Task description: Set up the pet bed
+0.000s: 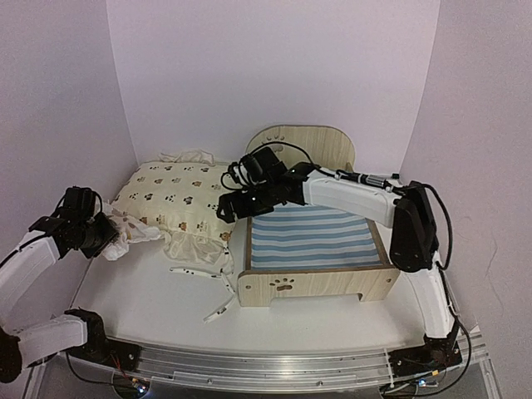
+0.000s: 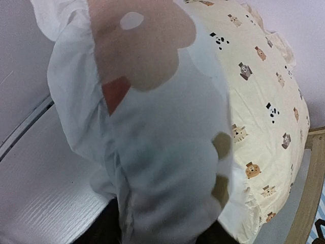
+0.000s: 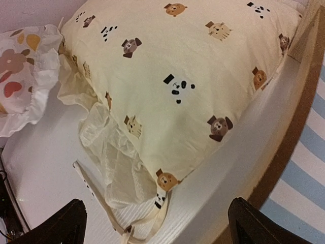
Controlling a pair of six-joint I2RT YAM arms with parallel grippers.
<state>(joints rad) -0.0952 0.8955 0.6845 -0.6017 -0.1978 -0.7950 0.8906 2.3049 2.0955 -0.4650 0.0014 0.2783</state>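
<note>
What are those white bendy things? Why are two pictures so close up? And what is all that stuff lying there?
Those are a robot's left arm and right arm. Each ends in a pincer with two fingers. The wide picture comes from a camera above and behind the arms. The two close-ups come from little cameras on the wrists.

On the table stands a small wooden pet bed with a striped bottom. Beside it lies a cream cushion with animal faces. A small white pillow is held up in the left pincer.

The right pincer hovers open over the cushion and holds nothing. The left pincer is right against the pillow, which fills its camera, and is loosening its grip on it.
</note>
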